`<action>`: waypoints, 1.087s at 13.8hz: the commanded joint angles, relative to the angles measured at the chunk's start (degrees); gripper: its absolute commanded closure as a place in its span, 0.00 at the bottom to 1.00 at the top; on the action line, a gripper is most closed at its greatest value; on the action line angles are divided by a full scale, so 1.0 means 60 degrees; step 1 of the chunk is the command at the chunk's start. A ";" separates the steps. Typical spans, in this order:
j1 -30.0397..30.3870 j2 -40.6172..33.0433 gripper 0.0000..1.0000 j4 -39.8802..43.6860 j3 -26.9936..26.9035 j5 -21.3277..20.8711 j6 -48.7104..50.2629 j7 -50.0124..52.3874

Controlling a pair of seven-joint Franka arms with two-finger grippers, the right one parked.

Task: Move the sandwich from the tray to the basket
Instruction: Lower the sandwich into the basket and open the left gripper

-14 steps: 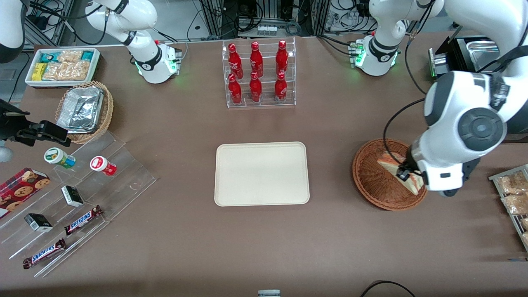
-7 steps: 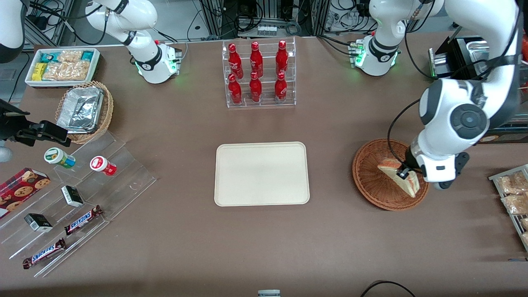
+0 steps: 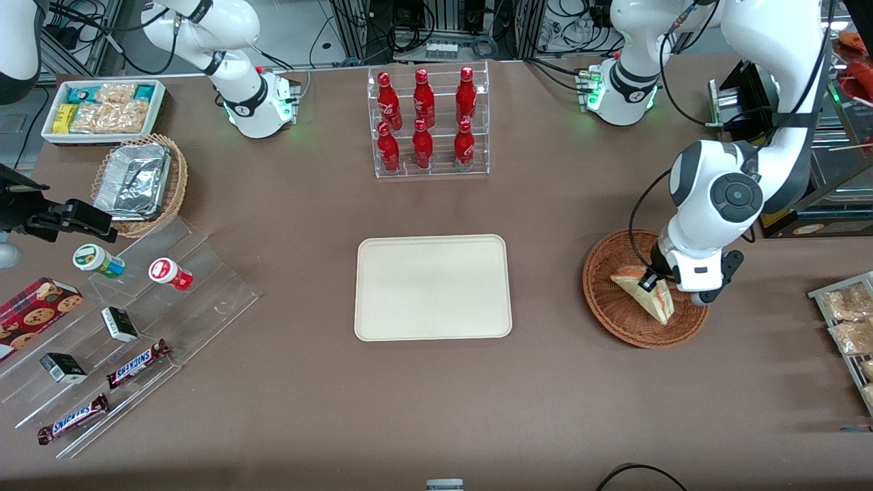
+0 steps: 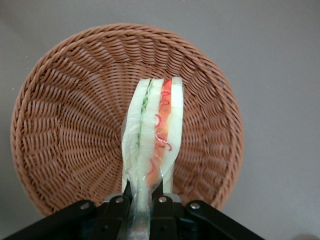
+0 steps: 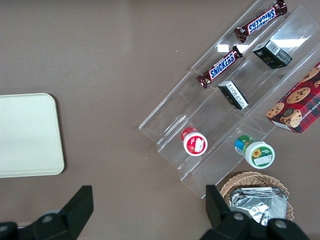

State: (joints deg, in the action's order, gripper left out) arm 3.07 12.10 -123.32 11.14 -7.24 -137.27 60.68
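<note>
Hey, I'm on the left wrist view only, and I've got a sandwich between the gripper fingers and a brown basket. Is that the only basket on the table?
Observer: No, a second basket, toward the parked arm's end, holds a foil pack.

Operator: Okay, and how does my gripper sit against anything further off?

Observer: The gripper, closed on the sandwich at the brown basket, is nearer the front camera than a rack of red bottles.

Operator: Got it. What else is near that foil?

Observer: A cookie box, nearer the front camera than the foil pack.
</note>
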 commanded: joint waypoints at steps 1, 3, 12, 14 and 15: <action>0.0264 -0.0347 1.00 -0.0394 0.0033 -0.0024 -0.0280 -0.0181; 0.0294 -0.0216 1.00 -0.0350 0.0033 -0.0024 -0.0338 -0.0181; 0.0279 0.0532 0.00 0.0116 0.0033 -0.0346 -0.0252 -0.0007; 0.0250 0.0430 0.00 0.0584 0.0062 -0.0346 0.0564 -0.0035; 0.0235 0.0357 0.00 0.0921 0.0077 -0.0332 0.1222 -0.0049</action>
State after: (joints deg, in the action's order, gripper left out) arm 4.32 15.53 -121.22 11.09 -8.40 -135.91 60.06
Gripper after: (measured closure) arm 0.392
